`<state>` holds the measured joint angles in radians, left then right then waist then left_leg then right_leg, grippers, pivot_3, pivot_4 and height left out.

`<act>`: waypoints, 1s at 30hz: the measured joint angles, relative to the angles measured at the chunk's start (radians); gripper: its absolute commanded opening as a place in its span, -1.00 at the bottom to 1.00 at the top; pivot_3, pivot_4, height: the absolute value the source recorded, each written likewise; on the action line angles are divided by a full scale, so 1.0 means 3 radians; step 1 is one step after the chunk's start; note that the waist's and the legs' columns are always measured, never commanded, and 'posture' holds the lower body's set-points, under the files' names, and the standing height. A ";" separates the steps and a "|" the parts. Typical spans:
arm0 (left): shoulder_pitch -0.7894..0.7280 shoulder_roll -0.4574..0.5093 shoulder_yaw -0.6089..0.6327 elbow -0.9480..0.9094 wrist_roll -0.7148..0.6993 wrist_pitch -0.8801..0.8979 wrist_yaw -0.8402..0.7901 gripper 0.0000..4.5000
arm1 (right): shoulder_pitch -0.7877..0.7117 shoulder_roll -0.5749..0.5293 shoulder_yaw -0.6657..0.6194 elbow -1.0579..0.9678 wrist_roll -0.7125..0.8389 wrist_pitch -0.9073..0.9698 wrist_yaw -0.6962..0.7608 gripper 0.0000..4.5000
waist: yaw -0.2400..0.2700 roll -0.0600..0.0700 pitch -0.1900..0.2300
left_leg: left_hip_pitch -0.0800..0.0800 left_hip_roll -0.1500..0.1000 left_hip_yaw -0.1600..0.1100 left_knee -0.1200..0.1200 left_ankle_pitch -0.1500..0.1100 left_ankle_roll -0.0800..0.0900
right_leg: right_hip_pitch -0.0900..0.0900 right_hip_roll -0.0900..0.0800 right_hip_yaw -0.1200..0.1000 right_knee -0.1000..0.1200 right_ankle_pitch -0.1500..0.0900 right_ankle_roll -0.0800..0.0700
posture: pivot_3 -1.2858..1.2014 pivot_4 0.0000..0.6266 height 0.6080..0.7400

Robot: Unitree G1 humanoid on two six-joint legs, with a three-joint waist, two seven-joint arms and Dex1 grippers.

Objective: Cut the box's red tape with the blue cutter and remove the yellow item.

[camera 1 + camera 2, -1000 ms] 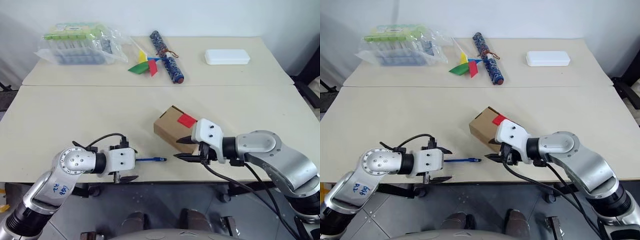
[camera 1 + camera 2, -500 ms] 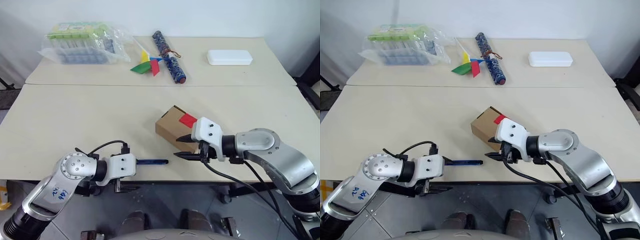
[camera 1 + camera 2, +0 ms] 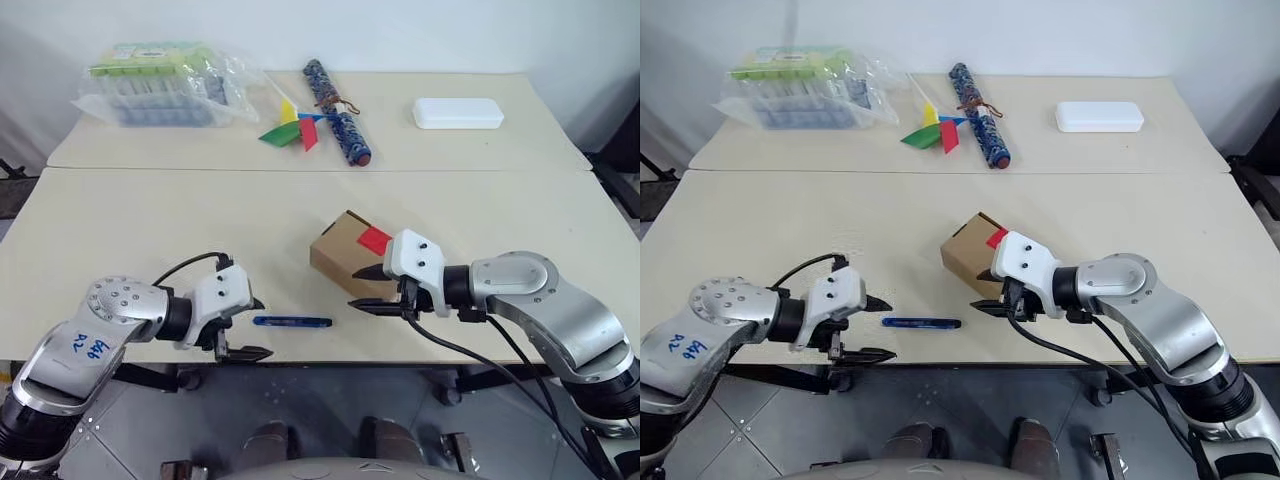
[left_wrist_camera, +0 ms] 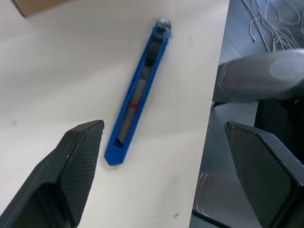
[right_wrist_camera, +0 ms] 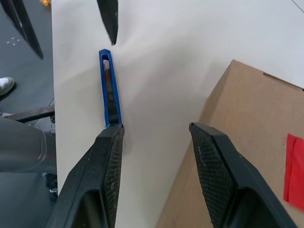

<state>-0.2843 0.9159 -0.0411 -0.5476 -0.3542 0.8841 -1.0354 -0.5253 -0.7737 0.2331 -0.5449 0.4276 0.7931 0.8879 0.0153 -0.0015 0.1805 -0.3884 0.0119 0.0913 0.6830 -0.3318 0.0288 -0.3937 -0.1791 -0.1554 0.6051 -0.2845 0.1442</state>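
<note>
The blue cutter [image 3: 292, 322] lies flat near the table's front edge, with nothing holding it. My left gripper [image 3: 250, 328] stands open just left of its end, one finger over the table and one past the edge; the left wrist view shows the cutter [image 4: 140, 92] ahead of the wide-apart fingers [image 4: 80, 161]. The brown box [image 3: 342, 252] sits to the right, with the red tape [image 3: 375, 239] on its top edge. My right gripper [image 3: 362, 289] is open against the box's near side, nothing between its fingers [image 5: 110, 161]. The yellow item is hidden.
At the back of the far table lie a clear bag of green-lidded packs [image 3: 165, 85], a paper pinwheel [image 3: 290, 130], a blue patterned roll [image 3: 337, 110] and a white case [image 3: 456, 112]. A seam [image 3: 300, 170] runs between the two tables.
My left gripper has lifted a little and rolled at the wrist, and the cutter now lies fully exposed beside it. The right gripper, box and cutter have stayed put.
</note>
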 measured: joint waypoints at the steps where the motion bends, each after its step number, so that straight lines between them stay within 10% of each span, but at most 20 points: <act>1: -0.0040 -0.0006 0.0017 0.0039 -0.0039 0.0027 0.0008 0.91 | 0.0000 0.0001 0.0000 0.0000 -0.0003 -0.0009 0.0006 0.00 | 0.0005 0.0000 0.0000 | 0.0000 0.0000 0.0000 0.0000 0.0000 0.0000 | 0.0000 0.0000 0.0000 0.0000 0.0000 0.0000 | 0.03 -0.52 1.00; 30: -0.0352 -0.0381 -0.0578 0.1601 0.0620 -0.2138 -0.0383 0.91 | 0.0042 0.0042 -0.0001 -0.0238 0.0091 0.0228 -0.0091 0.00 | 0.0023 -0.0004 0.0002 | -0.0003 0.0000 0.0007 0.0002 -0.0001 -0.0001 | 0.0000 0.0003 -0.0004 0.0000 0.0000 0.0000 | 0.03 -0.52 1.00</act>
<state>-0.3899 0.8017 -0.2146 -0.0674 -0.1682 0.2428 -1.1502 -0.5128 -0.7612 0.2329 -0.6164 0.4550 0.8616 0.8606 0.0222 -0.0027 0.1811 -0.3893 0.0119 0.0934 0.6835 -0.3319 0.0284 -0.3938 -0.1782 -0.1566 0.6051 -0.2845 0.1442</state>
